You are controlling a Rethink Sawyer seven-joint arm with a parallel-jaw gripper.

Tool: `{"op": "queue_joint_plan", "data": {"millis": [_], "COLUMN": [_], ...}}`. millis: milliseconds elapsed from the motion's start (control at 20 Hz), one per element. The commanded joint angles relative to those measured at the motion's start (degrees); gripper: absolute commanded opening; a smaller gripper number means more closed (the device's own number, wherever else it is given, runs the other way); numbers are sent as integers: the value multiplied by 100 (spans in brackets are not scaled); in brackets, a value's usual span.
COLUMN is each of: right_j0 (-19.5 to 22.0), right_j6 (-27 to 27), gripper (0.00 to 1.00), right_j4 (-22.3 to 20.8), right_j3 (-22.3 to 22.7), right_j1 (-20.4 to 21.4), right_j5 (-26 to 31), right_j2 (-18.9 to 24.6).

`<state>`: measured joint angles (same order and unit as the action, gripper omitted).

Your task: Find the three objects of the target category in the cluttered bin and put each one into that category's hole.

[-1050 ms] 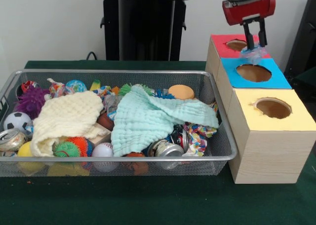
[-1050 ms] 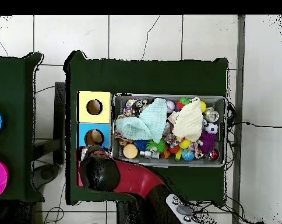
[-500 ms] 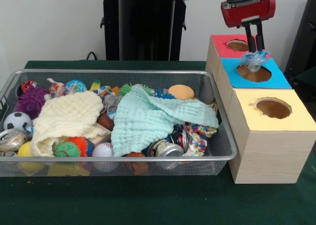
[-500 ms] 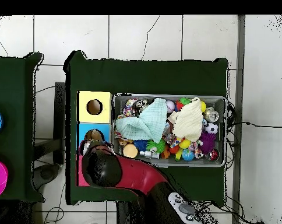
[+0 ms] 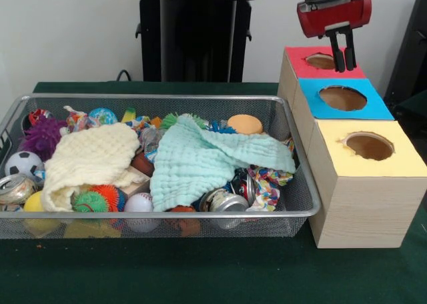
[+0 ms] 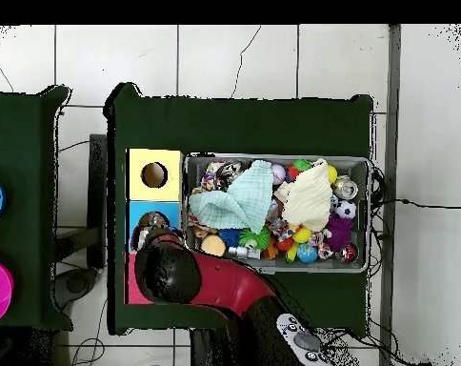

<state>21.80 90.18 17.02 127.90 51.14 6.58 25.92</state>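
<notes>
My gripper hangs over the far edge of the blue hole, between it and the red hole. Its two fingers are closed and hold nothing. The blue hole looks dark and no object shows in it. The wire bin is packed with toys, balls and cans under a mint cloth and a cream cloth. In the overhead view the red arm covers the red box and hides the gripper.
The yellow hole is nearest the front on the wooden box row. In the bin lie a soccer ball, a purple fuzzy toy, an orange disc, a white ball and crushed cans.
The crumpled clear plastic piece held in the gripper over the blue hole is gone from view. The fingers have closed and the gripper has shifted slightly.
</notes>
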Motion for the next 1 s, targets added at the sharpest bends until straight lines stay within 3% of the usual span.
{"op": "queue_joint_plan", "data": {"millis": [50, 350, 600, 850, 900, 1000], "right_j0": [-35, -183, -431, -513, -480, -472], "right_j6": [742, 605, 333, 209, 297, 284], "gripper": [0, 0, 0, 0, 100, 100], "right_j4": [-127, -215, -531, -899, -994, -1014], "right_j3": [-619, -769, -1157, -1496, -1528, -1558], "right_j1": [-190, -94, -163, -218, -221, -228], "right_j5": [216, 615, 957, 1211, 1259, 1308], "right_j2": [-241, -598, -1194, -1492, -1480, -1501]}}
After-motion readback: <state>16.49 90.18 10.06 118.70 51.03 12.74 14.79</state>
